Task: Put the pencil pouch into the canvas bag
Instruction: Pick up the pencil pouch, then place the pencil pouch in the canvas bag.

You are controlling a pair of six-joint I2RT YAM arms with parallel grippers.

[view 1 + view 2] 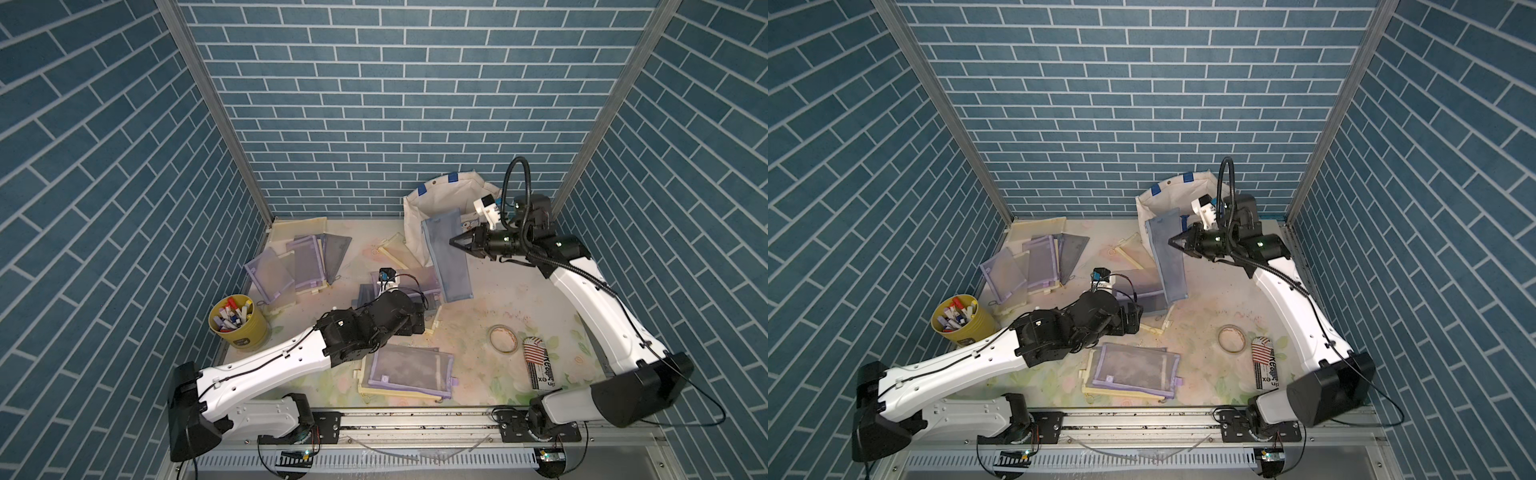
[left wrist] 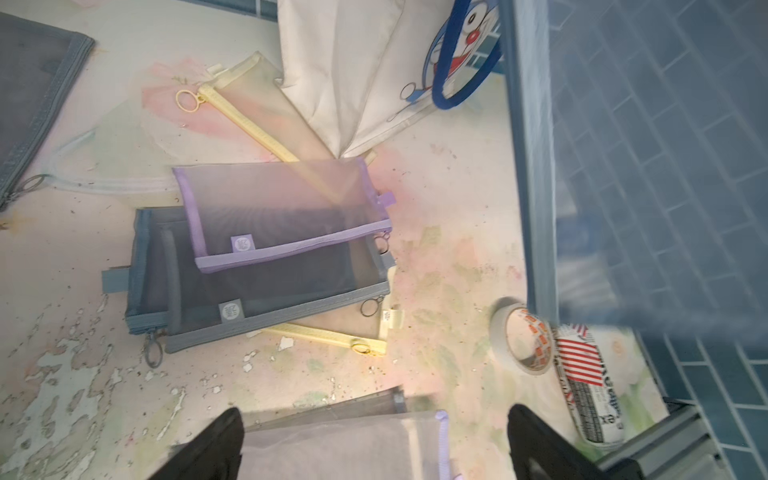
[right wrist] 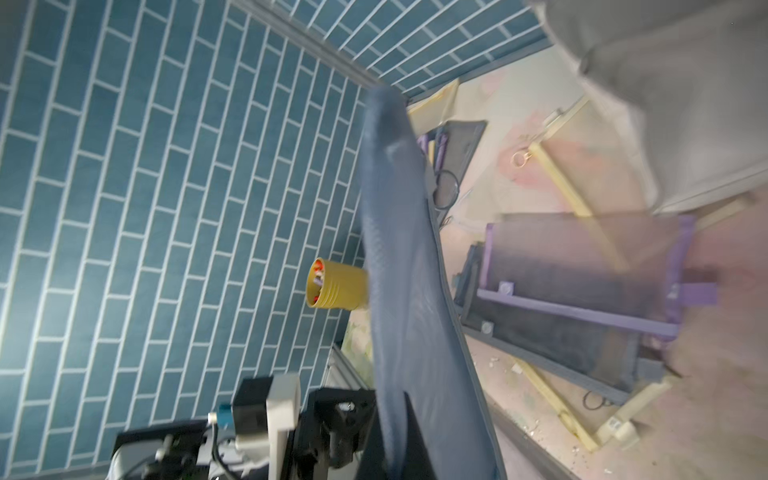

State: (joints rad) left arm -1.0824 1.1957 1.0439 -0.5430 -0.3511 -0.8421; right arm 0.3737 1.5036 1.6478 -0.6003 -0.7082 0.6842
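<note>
Top view: our right gripper point(image 1: 456, 242) gripped the pencil pouch point(image 1: 453, 274), its long axis slanting toward the canvas bag point(image 1: 419, 224); left gripper point(image 2: 382, 446) gaped, farther off.

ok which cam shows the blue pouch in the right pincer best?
Both top views: the blue pouch shows at full length, clamped by the right pincer beside the canvas bag. Right wrist view has it close, edge-on and blurred; left wrist view catches only a blurred part.
</note>
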